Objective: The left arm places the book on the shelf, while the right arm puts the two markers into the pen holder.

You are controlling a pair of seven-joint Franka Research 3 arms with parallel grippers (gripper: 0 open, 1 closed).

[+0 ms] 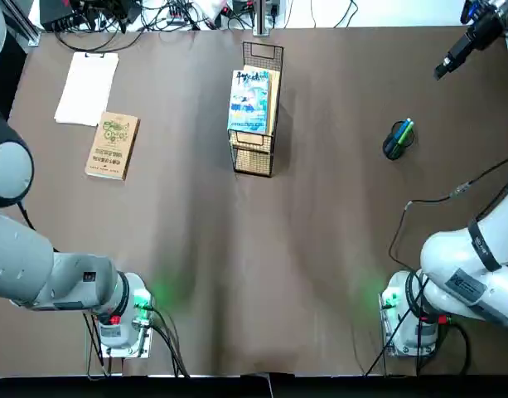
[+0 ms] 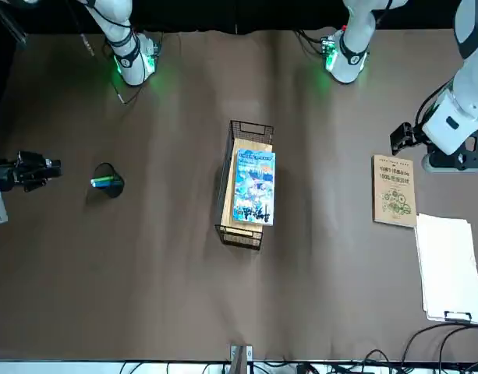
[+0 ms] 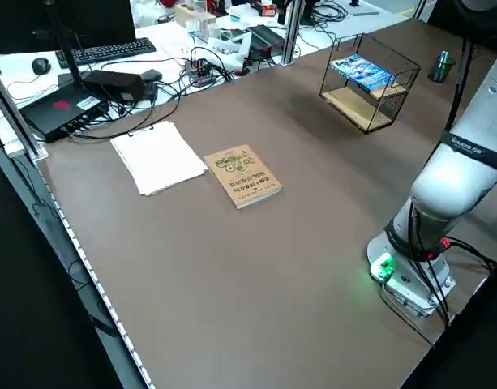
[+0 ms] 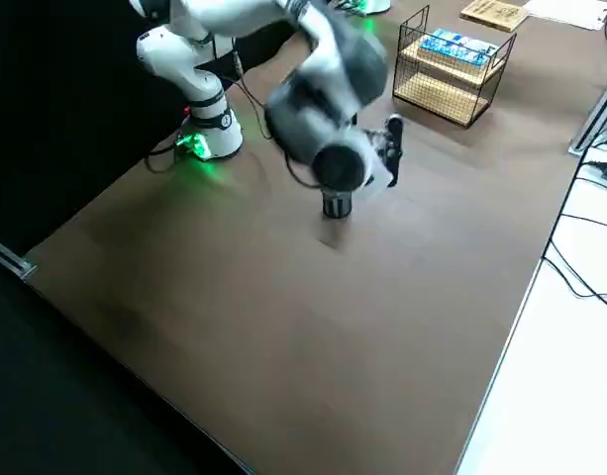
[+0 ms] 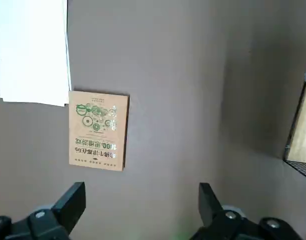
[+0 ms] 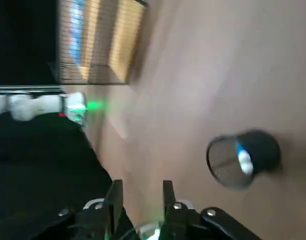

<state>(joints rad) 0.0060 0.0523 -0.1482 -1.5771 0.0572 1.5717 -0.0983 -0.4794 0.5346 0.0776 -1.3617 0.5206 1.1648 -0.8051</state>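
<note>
Pen holder [image 1: 394, 149] just beside the right gripper [image 1: 449, 63]

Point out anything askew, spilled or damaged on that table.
Nothing looks spilled or damaged. The blue-and-white book lies flat on the rack's wooden top, and both markers lean in the pen cup. Only the rack sits slightly askew to the table's edges, which seems harmless.

Brown tabletop [image 1: 320, 215], wire rack [image 1: 254, 153] near ctr, mesh cup [image 1: 394, 146] apart on R arm's side, tan bk [image 1: 113, 146] just beside white paper [image 1: 87, 87] on L arm's side
</note>
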